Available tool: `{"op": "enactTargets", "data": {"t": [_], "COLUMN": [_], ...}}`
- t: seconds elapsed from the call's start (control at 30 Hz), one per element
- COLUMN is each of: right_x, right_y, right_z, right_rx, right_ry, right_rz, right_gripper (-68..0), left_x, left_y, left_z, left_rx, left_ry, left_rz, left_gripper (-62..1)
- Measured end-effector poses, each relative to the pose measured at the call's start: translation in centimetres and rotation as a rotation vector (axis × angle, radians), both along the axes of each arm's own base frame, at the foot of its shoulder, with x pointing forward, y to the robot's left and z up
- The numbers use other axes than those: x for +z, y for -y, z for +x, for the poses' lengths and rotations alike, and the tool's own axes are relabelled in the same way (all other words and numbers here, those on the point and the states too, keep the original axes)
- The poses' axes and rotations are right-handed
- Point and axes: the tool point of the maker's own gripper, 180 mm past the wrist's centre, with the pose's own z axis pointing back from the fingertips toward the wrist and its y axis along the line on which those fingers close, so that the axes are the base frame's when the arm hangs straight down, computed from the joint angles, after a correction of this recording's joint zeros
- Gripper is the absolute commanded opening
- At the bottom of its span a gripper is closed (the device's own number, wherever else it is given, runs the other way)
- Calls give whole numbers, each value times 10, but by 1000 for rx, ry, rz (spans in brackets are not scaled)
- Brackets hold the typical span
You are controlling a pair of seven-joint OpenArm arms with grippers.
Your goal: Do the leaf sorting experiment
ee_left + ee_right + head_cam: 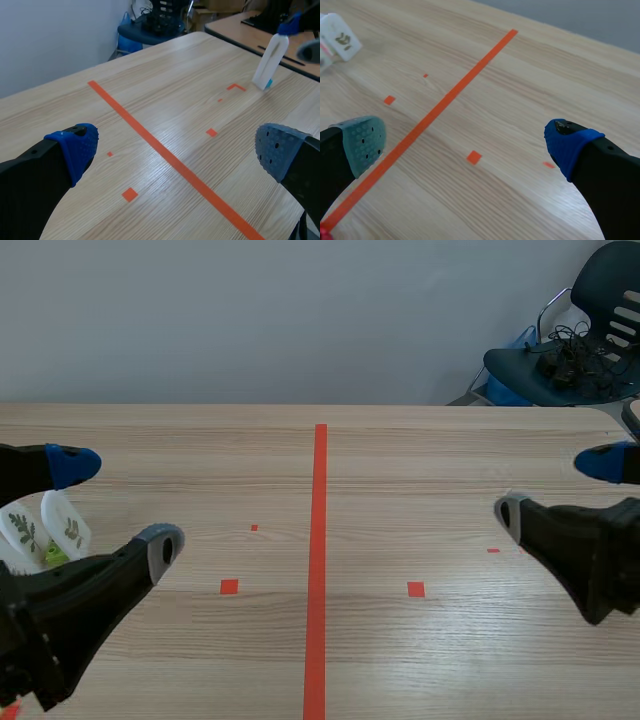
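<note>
Two claws hang high over the wooden table [420, 460] that I am working at from afar, and both are released, fingers spread wide with nothing between them. In the scene view the left claw [118, 505] comes in from the lower left of the frame and the right claw [555, 487] from the right edge, with the orange-red tape line [320, 540] running up the middle between them. The leaf discs [48, 528] sit at the far left edge of that frame, seen between the left claw's two fingers: white ovals propped at a tilt, their long axis slanting from upper left to lower right, each printed with a small green sprig that points roughly upward. A bright green piece [55, 556] lies just beside them. The left claw [175, 147] does not see the leaf discs in its own wrist view; instead it shows a white bottle-shaped thing [270, 62], well ahead of the claw, standing and leaning slightly, beside an orange corner mark. That thing appears in no other view. The right claw [466, 142] looks across the tape line [445, 100] and catches the leaf discs [339, 36] far ahead, beyond its grey-green finger, too blurred to read which way they point. The scene view shows the dark chair [590, 340] in the upper right of the frame, piled with cables.
</note>
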Motion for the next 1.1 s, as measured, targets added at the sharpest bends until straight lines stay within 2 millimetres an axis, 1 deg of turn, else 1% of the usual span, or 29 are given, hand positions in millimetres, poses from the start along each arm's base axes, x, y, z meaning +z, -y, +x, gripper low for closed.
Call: {"op": "enactTargets", "data": {"t": [0.1,0.17,0.47,0.57,0.7,1.1], "right_x": [-2,1,-1,-6,-7,-6], "right_y": [-18,-22,-19,-15,-12,-12], "right_z": [-5,-5,-5,-5,-2,-2], "right_rx": [45,63,88,71,46,48], "right_ry": [-5,7,2,-20,-26,-19], "right_rz": [44,55,7,-11,-17,-11], "right_gripper": [4,4,4,4,4,4], "left_x": [1,1,0,-8,-7,-7], "left_y": [1,1,1,1,1,1], "left_z": [-1,-1,-1,-2,-2,-2], "left_rx": [-23,-31,-34,-37,-37,-36], "left_ry": [1,3,-1,-34,-33,-31], "left_rz": [3,11,17,49,47,45], "left_gripper": [14,14,14,14,14,14]}}
